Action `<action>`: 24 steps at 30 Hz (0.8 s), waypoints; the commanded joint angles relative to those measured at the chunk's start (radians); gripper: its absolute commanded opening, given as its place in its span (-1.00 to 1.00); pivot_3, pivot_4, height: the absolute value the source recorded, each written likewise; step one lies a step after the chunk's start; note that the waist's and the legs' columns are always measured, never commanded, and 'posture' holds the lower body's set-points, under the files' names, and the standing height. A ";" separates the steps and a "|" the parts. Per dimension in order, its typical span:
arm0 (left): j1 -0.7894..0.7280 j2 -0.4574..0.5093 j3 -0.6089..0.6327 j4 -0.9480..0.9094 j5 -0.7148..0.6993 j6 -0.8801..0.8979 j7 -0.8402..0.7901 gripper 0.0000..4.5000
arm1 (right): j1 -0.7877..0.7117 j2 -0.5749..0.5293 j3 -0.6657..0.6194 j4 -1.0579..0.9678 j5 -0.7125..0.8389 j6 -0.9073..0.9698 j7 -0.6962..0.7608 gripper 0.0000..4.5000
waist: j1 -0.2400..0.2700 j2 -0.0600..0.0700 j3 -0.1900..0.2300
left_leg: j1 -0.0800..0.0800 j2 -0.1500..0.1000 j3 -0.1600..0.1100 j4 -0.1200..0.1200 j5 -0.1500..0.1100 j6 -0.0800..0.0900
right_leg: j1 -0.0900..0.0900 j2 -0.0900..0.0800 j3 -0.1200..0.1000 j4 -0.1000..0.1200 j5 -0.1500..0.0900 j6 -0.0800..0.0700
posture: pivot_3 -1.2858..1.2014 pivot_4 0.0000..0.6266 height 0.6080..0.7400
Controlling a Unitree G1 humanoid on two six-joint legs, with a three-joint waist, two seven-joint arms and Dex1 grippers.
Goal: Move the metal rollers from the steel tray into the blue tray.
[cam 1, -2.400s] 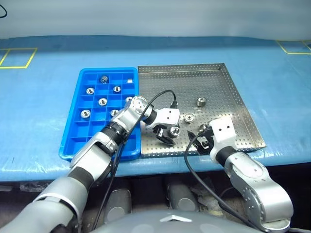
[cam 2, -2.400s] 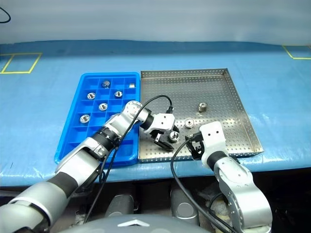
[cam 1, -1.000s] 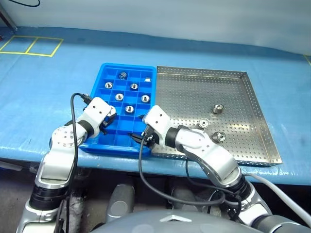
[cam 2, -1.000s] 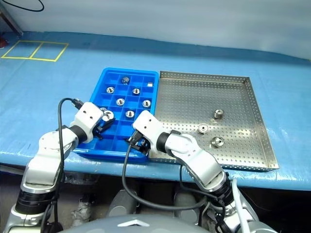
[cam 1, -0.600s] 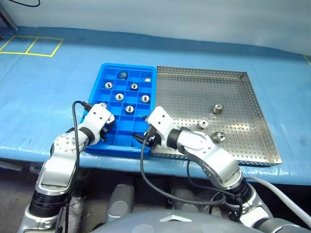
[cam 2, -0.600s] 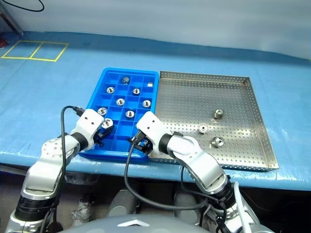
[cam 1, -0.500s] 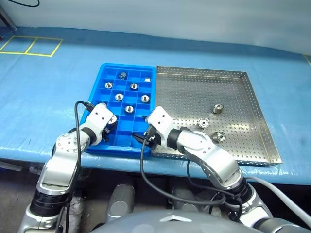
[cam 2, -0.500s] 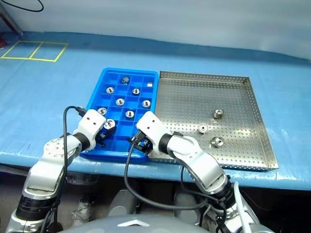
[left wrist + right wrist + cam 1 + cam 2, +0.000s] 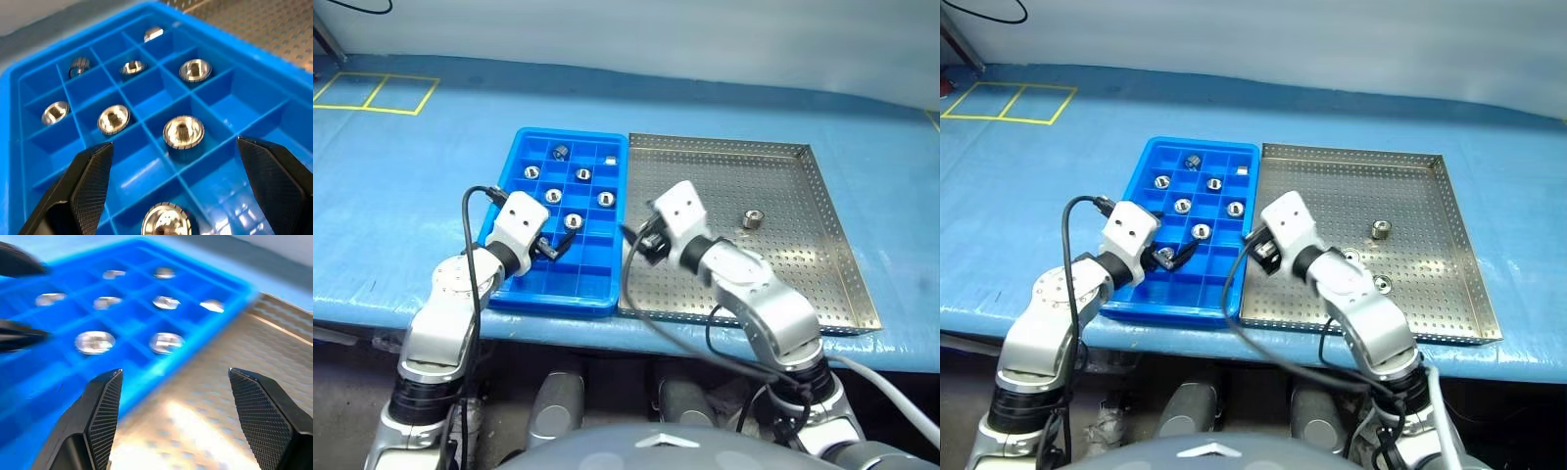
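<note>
— Where are the metal rollers (image 9: 183, 134) just now?

— Most sit in the blue tray (image 9: 514, 294), one to a compartment. My left wrist view shows one right under my left gripper (image 9: 183, 196), in a near compartment, with the others spread through the rows beyond it. A darker round piece (image 9: 561, 151) and a small whitish block (image 9: 607, 160) lie in the far row. Three rollers are left on the steel tray (image 9: 847, 284): one (image 9: 752, 218) stands apart toward the far right, and two lie nearer my right forearm, partly hidden by it.

— And your grippers?

— My left gripper hangs over the near end of the blue tray with its fingers (image 9: 83, 191) spread wide and nothing between them. My right gripper (image 9: 173, 423) is over the steel tray's left edge, just beside the blue tray, its fingers apart and empty too.
</note>
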 commanded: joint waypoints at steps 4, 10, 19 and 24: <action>0.024 -0.116 -0.067 0.005 -0.019 -0.213 0.054 0.96 | 0.025 -0.053 -0.135 0.019 -0.081 0.027 -0.085 0.62 | -0.001 0.000 0.000 | -0.001 0.000 0.001 -0.001 0.000 0.000 | 0.000 0.000 0.000 -0.002 0.002 0.000 | 0.12 -0.52 1.00; 0.048 -0.166 -0.137 0.049 -0.089 -0.272 -0.009 0.96 | 0.102 -0.034 -0.179 -0.003 -0.070 0.077 -0.092 0.62 | -0.015 0.000 0.000 | 0.000 0.000 0.001 -0.001 0.000 0.001 | 0.000 0.000 0.001 -0.002 0.001 0.000 | 0.09 -0.52 1.00; 0.058 -0.142 -0.162 0.069 -0.137 -0.316 -0.080 0.96 | 0.166 0.010 -0.207 -0.020 -0.045 0.154 -0.079 0.62 | -0.041 0.001 0.000 | 0.000 0.000 0.002 0.000 0.000 0.001 | 0.001 0.000 0.002 -0.002 -0.001 0.005 | 0.08 -0.52 1.00; 0.073 -0.138 -0.162 0.076 -0.137 -0.342 -0.081 0.96 | 0.162 0.016 -0.184 0.029 -0.047 0.137 -0.073 0.62 | -0.040 0.001 0.000 | 0.000 0.000 0.002 0.000 0.000 0.001 | 0.001 0.001 0.002 -0.002 -0.001 0.005 | 0.08 -0.52 1.00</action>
